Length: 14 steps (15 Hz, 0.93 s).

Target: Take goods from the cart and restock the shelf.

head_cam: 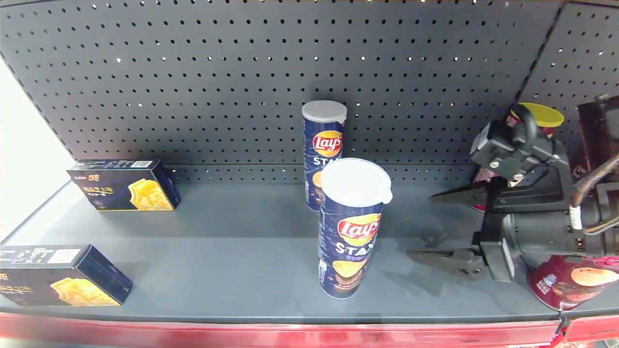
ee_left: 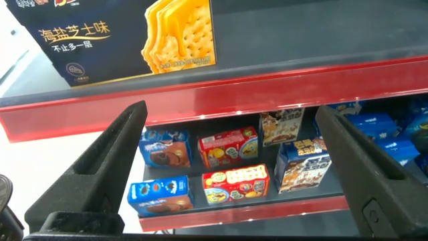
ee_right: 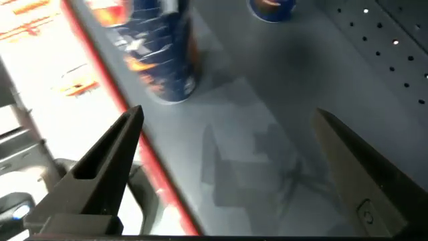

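Two tall blue chip cans with pale lids stand upright mid-shelf, one near the front (head_cam: 350, 227) and one behind it (head_cam: 323, 150). My right gripper (head_cam: 420, 225) hovers open just right of the front can, fingers pointing toward it and nothing between them. In the right wrist view the front can (ee_right: 164, 53) stands beyond the open gripper (ee_right: 229, 114), apart from it, with the rear can (ee_right: 271, 8) farther off. My left gripper (ee_left: 231, 110) is open and empty, below the shelf's red front edge (ee_left: 267, 87) and under a dark cracker box (ee_left: 127, 37).
Two dark cracker boxes (head_cam: 125, 186) (head_cam: 58, 275) lie at the shelf's left. Red cans stand at the right, one with a yellow lid (head_cam: 537, 116) and one near the front (head_cam: 570, 285). Pegboard (head_cam: 217, 72) backs the grey shelf (head_cam: 232, 241). Lower shelves hold several small boxes (ee_left: 227, 147).
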Available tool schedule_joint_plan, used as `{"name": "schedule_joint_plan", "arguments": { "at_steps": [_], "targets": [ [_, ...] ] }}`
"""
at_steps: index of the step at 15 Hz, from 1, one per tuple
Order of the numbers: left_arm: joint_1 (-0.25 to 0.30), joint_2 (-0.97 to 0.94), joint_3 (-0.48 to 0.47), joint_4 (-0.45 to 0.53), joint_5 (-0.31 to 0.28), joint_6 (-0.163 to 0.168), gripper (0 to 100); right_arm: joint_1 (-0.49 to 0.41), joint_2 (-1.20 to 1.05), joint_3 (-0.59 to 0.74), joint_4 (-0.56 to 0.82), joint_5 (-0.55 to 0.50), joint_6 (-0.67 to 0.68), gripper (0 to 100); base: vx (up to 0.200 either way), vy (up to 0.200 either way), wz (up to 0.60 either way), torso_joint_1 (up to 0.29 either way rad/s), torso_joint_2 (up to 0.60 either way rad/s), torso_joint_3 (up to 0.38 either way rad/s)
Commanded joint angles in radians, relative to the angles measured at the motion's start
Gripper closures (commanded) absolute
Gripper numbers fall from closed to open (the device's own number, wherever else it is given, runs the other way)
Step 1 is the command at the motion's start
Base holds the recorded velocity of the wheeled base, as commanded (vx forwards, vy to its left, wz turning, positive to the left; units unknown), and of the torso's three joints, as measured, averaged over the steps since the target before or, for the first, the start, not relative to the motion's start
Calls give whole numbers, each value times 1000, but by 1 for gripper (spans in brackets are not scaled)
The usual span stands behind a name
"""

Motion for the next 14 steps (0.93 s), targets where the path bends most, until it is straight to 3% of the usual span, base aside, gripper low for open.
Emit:
{"name": "schedule_joint_plan", "arguments": {
  "at_steps": [1,14],
  "targets": [
    [1,1,0,0,0,0,0,1,79,1,-28,-20,4,0,0,0,0,0,0,0],
    [1,1,0,0,0,0,0,26,202,-3,-111,-83,31,0,0,0,0,0,0,0]
  ]
}}
